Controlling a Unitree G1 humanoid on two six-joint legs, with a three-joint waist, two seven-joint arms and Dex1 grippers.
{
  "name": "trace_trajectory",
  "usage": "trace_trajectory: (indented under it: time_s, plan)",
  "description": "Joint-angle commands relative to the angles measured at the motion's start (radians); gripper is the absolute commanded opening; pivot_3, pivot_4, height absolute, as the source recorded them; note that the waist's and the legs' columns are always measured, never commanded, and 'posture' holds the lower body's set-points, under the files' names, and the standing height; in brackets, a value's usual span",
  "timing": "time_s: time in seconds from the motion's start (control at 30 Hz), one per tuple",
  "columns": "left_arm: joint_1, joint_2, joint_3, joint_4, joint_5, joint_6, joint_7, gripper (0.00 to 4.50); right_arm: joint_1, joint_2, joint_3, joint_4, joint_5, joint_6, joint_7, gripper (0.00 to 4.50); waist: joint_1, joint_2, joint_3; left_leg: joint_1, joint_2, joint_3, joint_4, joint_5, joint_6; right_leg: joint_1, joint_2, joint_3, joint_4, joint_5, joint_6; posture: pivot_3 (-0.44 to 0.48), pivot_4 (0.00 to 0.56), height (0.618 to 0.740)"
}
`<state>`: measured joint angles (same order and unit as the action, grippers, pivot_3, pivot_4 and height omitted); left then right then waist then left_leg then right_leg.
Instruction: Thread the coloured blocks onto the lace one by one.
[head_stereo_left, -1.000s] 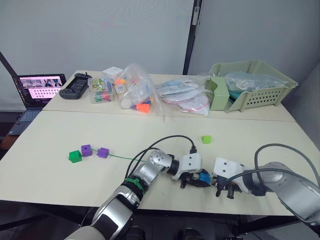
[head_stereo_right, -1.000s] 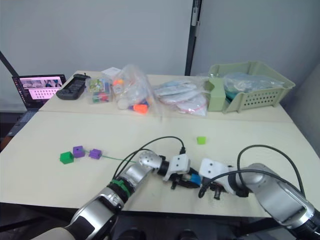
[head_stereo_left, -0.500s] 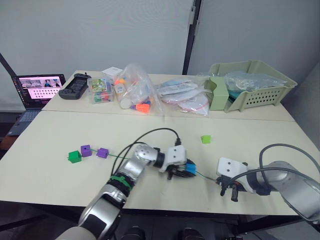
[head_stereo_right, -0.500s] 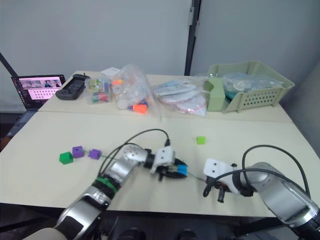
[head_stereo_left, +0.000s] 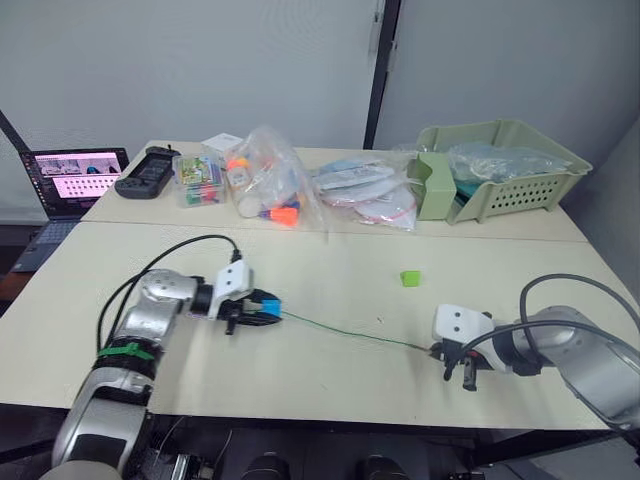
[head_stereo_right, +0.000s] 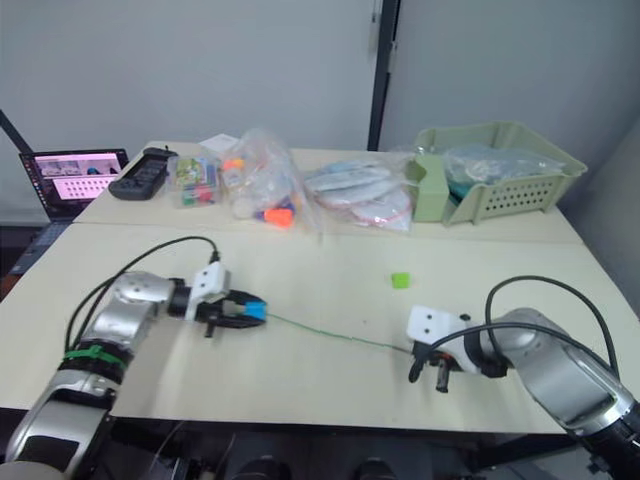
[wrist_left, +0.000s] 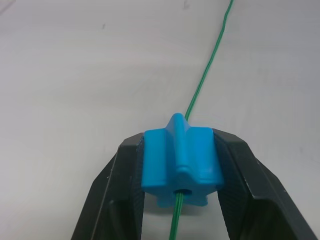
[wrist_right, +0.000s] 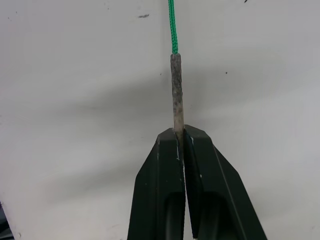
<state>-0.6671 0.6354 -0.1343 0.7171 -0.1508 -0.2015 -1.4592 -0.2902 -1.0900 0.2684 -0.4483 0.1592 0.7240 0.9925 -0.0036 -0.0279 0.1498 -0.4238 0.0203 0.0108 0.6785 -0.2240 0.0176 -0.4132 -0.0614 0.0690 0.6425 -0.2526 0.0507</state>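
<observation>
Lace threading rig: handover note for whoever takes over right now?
Left pincer: shut on the blue block, with the lace running through its hole.
Right pincer: shut on the lace's pale stiff tip, holding it near the table's front edge.
The lace is stretched across the table between the two pincers.
The lime green block lies loose on the table, unthreaded, beyond the lace.
Done: blue block is on the lace. The other blocks cannot be seen from here.
Left: probably slide the blue block down the lace to join the other threaded ones.
</observation>
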Motion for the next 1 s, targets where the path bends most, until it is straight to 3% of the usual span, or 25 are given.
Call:
trace_trajectory:
  time_s: [0.03, 0.23, 0.5, 0.53, 0.73, 0.87, 1.0]
  plan:
    - [-0.017, 0.028, 0.029, 0.085, 0.008, -0.082, -0.018, 1.41, -0.023, 0.003, -0.007, 0.003, -0.019, -0.022, 0.014, 0.00, 0.003, 0.000, 0.000, 0.000, 0.000, 0.000, 0.000, 0.000, 0.000, 0.000, 0.000, 0.000, 0.000, 0.000, 0.000, 0.000, 0.150, 0.734]
    - [-0.053, 0.097, 0.047, 0.281, 0.052, -0.192, 0.003, 1.41, -0.024, -0.001, -0.022, 0.015, -0.026, -0.034, 0.035, 0.00, -0.007, 0.000, 0.000, 0.001, 0.001, 0.001, 0.000, 0.000, 0.000, -0.001, 0.001, 0.000, 0.003, 0.000, -0.001, 0.000, 0.150, 0.734]
    - [-0.098, 0.140, 0.070, 0.404, 0.062, -0.243, -0.036, 1.41, -0.016, 0.003, -0.027, 0.018, -0.025, -0.036, 0.043, 0.00, -0.014, 0.000, 0.000, 0.000, 0.005, 0.006, 0.000, 0.000, 0.000, -0.007, 0.002, 0.000, 0.006, 0.000, -0.002, 0.000, 0.150, 0.734]
    - [-0.102, 0.137, 0.076, 0.404, 0.050, -0.229, -0.057, 2.43, -0.017, 0.004, -0.027, 0.019, -0.026, -0.037, 0.044, 0.00, -0.014, 0.000, 0.000, 0.000, 0.005, 0.006, 0.000, 0.000, 0.000, -0.007, 0.002, 0.000, 0.006, 0.000, -0.002, 0.000, 0.150, 0.734]
    - [-0.151, 0.140, 0.126, 0.367, -0.015, -0.105, -0.153, 4.38, -0.031, 0.010, -0.022, 0.030, -0.030, -0.043, 0.052, 0.00, -0.010, 0.000, 0.000, -0.001, 0.005, 0.007, 0.000, 0.000, 0.000, -0.008, 0.002, 0.000, 0.006, 0.000, -0.002, 0.000, 0.150, 0.734]
    - [-0.179, 0.126, 0.100, 0.172, -0.140, 0.068, -0.155, 4.46, -0.045, 0.019, -0.023, 0.030, -0.025, -0.033, 0.056, 0.00, -0.004, -0.001, 0.001, -0.003, 0.005, 0.006, 0.001, 0.000, 0.000, -0.008, 0.002, 0.000, 0.006, 0.000, -0.002, 0.000, 0.150, 0.734]
    - [-0.123, 0.081, 0.034, -0.082, -0.199, 0.215, -0.155, 4.46, -0.083, 0.040, 0.000, 0.037, -0.028, -0.020, 0.065, 0.00, -0.005, -0.001, 0.000, -0.004, 0.004, 0.005, 0.002, 0.000, 0.000, -0.008, 0.001, 0.000, 0.006, 0.000, -0.002, 0.000, 0.150, 0.734]
